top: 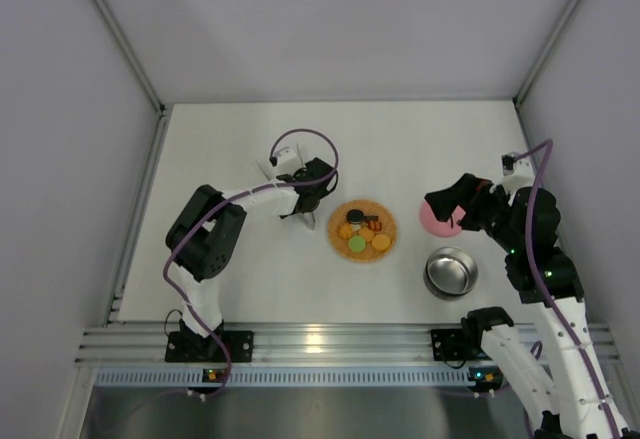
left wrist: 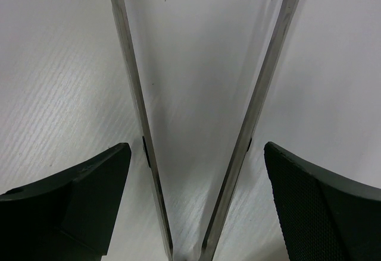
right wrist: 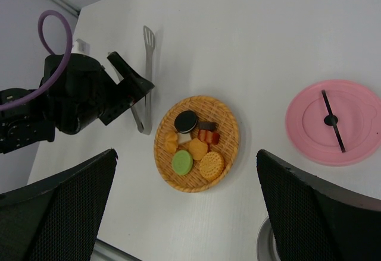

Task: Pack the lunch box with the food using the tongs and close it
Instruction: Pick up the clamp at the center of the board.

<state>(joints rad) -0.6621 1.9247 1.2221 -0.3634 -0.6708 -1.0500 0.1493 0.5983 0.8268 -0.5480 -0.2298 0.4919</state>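
Left tool (left wrist: 196,145) spread wide astride tongs (left wrist: 138,94) lying on tabletop (top: 250,139), touching neither arm. Right tool (right wrist: 186,153) spread, empty, raised near pink lid (right wrist: 309,124). Food (right wrist: 191,145) on woven mat (right wrist: 229,124); steel lunch box (top: 451,272) uncovered nearby.

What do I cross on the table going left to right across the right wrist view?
tongs → woven mat holding the food → pink lid
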